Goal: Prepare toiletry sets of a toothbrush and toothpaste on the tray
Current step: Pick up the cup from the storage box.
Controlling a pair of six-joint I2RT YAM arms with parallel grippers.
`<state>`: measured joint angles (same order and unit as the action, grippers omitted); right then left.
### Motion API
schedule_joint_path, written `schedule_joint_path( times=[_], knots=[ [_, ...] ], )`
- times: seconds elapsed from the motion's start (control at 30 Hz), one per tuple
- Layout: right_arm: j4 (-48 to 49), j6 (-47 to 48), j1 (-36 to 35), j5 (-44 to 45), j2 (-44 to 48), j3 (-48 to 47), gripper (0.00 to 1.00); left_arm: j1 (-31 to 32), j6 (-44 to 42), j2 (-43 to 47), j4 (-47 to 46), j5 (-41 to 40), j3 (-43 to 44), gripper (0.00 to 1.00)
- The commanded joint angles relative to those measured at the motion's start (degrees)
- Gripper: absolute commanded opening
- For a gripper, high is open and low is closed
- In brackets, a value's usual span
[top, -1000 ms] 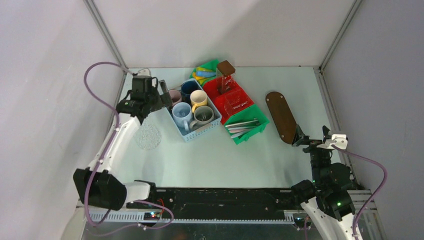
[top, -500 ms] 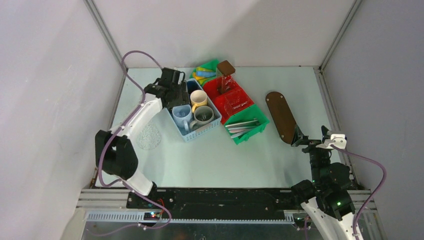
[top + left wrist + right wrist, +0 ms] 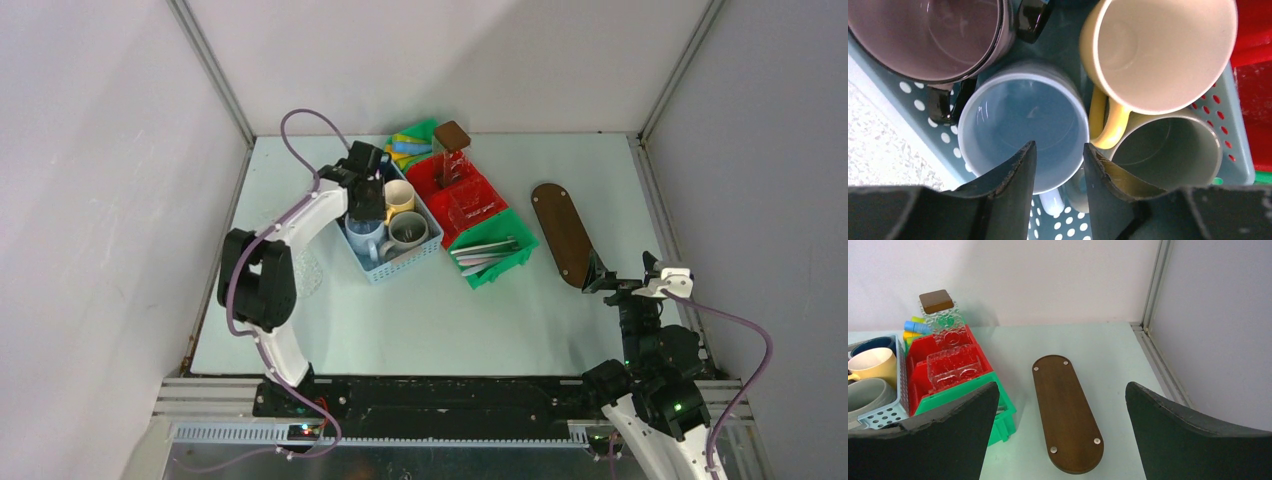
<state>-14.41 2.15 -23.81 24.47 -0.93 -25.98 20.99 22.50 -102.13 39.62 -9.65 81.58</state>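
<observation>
Overhead, we saw a red bin [image 3: 428, 185] and a green bin [image 3: 505, 265] of pale sticks standing between the basket [image 3: 400, 266] and the tray [image 3: 562, 232]. The tray lay at two o'clock on the pale green table [image 3: 450, 320], with white walls around. At eleven o'clock the basket held a cream mug [image 3: 1158, 50], a grey mug [image 3: 1173, 150] and a pale blue mug [image 3: 1023, 125]. Our left gripper [image 3: 1058, 150] hung half open, straddling the pale blue mug's wall without closing on it. Our right gripper [image 3: 1060, 387] gaped wide, holding nothing.

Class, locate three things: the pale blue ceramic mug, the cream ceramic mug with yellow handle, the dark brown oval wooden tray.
Pale blue ceramic mug [image 3: 1022, 126]: left wrist view, inside floor.
Cream ceramic mug [image 3: 1123, 50]: left wrist view, inside floor.
Dark brown oval wooden tray [image 3: 1065, 412]: right wrist view, bare middle.
</observation>
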Motion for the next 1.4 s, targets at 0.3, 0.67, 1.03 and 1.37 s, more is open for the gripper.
schedule_joint_path(
  times=[0.3, 0.67, 1.03, 1.37],
  knots=[
    [2.0, 1.0, -0.42, 1.23, 6.47, 0.16, 1.0, 0.41, -2.09, -0.79, 0.38, 3.84, 2.5, 0.4],
    [2.09, 1.2, -0.49, 1.34, 6.47, 0.23, 1.0, 0.45, -3.98, 5.19, -0.11, 7.58, 2.47, 0.44],
    [2.1, 1.19, -0.54, 1.31, 6.47, 0.22, 1.0, 0.46, -9.01, 1.09, 2.69, 7.01, 2.76, 0.44],
    [2.04, 1.22, -0.54, 1.57, 6.47, 0.27, 1.0, 0.51, -17.63, -4.06, 3.37, 6.56, 4.04, 0.44]
  ],
)
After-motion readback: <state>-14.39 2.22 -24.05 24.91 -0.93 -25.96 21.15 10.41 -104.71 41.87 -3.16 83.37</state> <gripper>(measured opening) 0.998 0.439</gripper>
